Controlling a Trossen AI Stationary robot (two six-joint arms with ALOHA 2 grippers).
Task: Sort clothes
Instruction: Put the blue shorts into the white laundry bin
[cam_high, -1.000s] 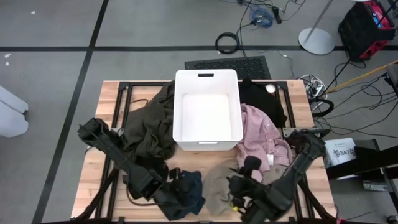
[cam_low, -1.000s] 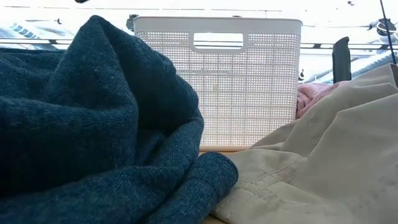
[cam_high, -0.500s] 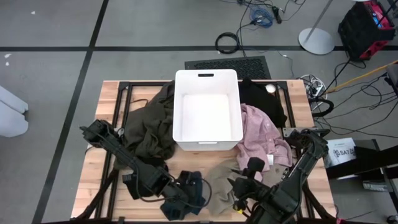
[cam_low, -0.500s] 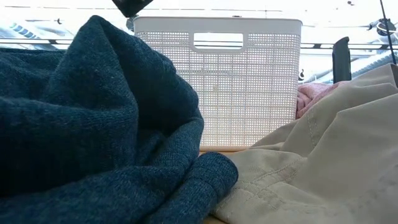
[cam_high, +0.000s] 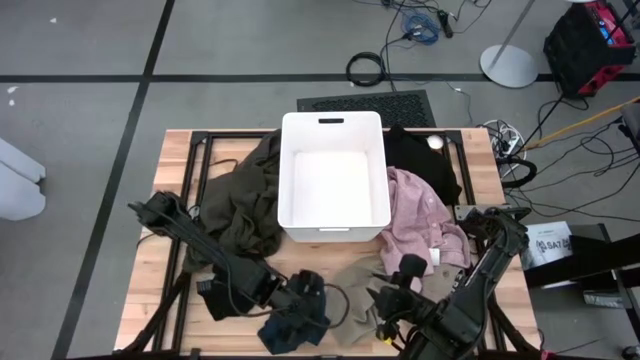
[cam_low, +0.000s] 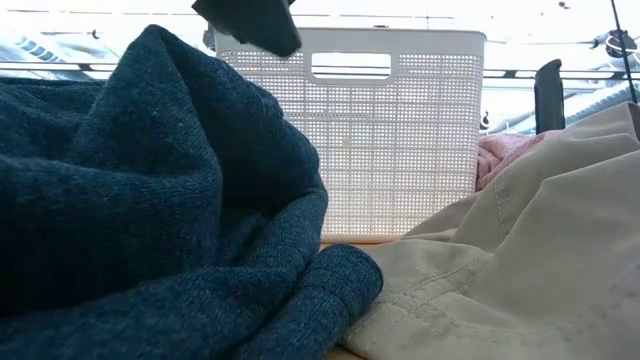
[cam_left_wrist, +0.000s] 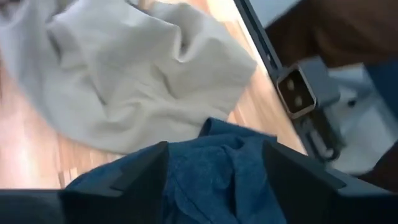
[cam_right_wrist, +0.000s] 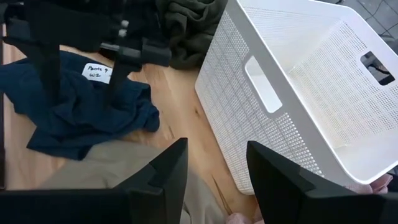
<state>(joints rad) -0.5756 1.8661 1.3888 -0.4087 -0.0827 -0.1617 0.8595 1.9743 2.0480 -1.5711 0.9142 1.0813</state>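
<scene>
High view is showing the white rectangular plastic bin (cam_high: 334, 180) sitting empty at the table's middle, so by my reading the sorting is barely underway: nothing is lying inside it yet.

All garments are lying on the wooden table (cam_high: 160, 270) around the bin:
- large dark olive garment (cam_high: 245, 200), heaped against the bin's left wall
- pale pink garment (cam_high: 420, 218), against its right wall
- black garment (cam_high: 420, 158), beyond the pink one
- crumpled navy blue knit garment (cam_high: 300, 310) and khaki tan garment (cam_high: 355, 290), at the near edge, touching each other

Left gripper (cam_high: 305, 295) is hovering over the navy garment with its fingers spread; in the left wrist view the blue cloth is lying between them, ungripped as far as I can judge, though that view is blurred.

Right gripper (cam_right_wrist: 214, 165) is waiting near the bin's near corner over the khaki cloth, fingers apart, holding nothing.

Remaining: every garment is awaiting sorting.
</scene>
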